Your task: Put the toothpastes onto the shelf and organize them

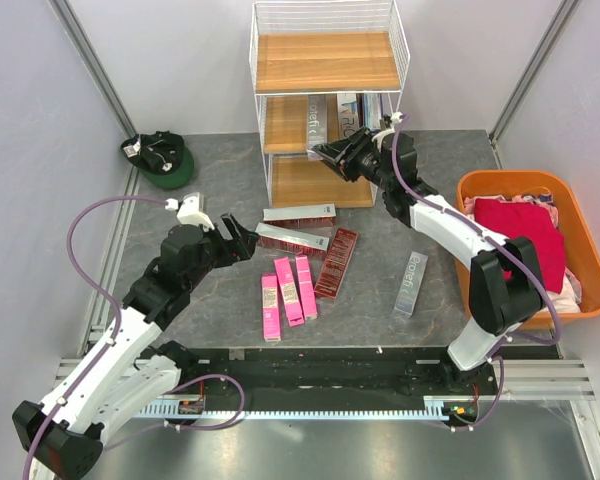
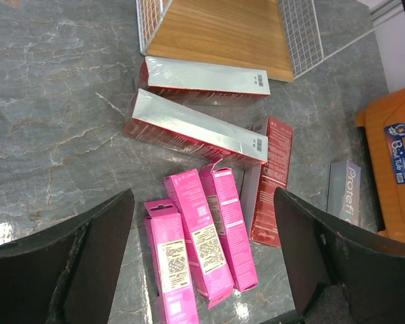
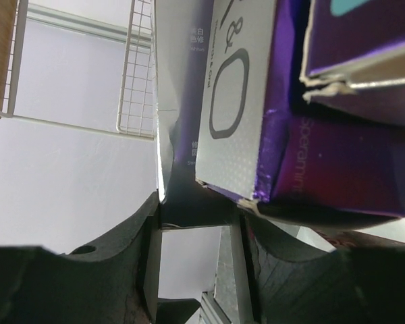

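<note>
Evidently grips a silver toothpaste box (image 3: 179,135) end-on in the right hand (image 3: 197,219) to slot it onto the shelf (image 1: 325,60), hovering the splayed left hand (image 2: 202,202) over pink boxes (image 2: 196,250), ready.

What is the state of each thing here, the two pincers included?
left pincer: open, empty.
right pincer: shut on the held silver box.
held silver box: level, end-on at the middle board.
pink boxes: three, flat on the table, side by side.
dark red boxes: three, lying on the table.
loose silver box: flat on the table, alone.
shelf: upright, top board bare.
orange tub: holding cloth.
</note>
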### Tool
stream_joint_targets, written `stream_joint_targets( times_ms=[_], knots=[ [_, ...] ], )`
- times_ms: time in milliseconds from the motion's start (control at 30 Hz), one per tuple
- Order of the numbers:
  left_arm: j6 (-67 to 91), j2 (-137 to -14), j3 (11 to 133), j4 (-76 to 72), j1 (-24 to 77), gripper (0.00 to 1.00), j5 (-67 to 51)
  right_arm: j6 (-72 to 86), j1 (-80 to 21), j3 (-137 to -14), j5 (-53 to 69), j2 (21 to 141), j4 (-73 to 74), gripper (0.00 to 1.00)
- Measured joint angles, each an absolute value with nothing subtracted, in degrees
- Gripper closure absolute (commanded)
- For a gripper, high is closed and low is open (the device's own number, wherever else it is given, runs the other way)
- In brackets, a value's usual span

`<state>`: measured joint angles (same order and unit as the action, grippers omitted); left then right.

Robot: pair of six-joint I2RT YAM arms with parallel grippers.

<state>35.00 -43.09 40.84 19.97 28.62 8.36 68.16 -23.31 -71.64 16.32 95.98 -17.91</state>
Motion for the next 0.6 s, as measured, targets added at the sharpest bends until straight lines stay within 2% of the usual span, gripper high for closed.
stream_joint_targets(
  times_ms=[600],
  knots=[
    [35.14, -44.84, 40.84, 17.78, 28.62, 0.10, 6.87, 67.35, -24.97, -67.81, 14.26, 93.01, -16.80, 0.82]
  ],
)
